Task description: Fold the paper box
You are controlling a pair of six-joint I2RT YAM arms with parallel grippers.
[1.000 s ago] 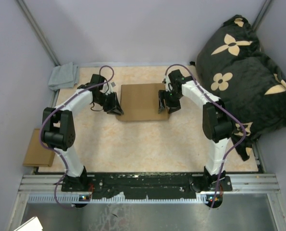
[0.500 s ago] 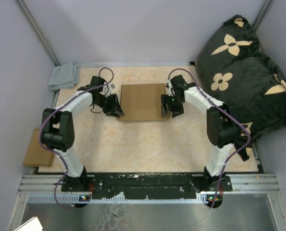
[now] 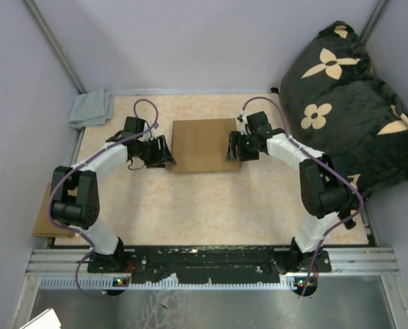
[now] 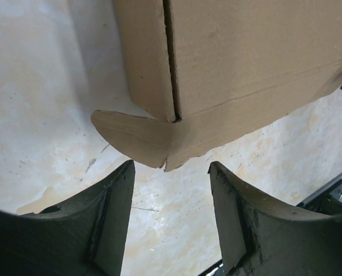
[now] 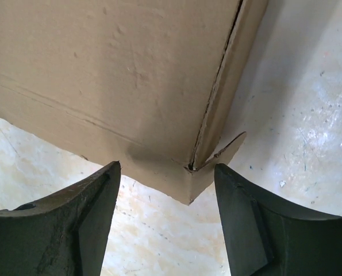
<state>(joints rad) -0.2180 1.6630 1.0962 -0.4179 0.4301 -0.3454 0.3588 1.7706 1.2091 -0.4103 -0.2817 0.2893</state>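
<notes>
The plain brown paper box (image 3: 204, 144) lies flat, folded shut, midway along the table's (image 3: 190, 205) far edge, flap tips protruding at its 2 near corners.

Wide-spread left gripper (image 4: 171, 172), wide-spread right gripper (image 5: 166, 172), both empty

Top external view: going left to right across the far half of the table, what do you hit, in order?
In order: grey cloth → left pincer → paper box → right pincer → black flowered pillow.
</notes>
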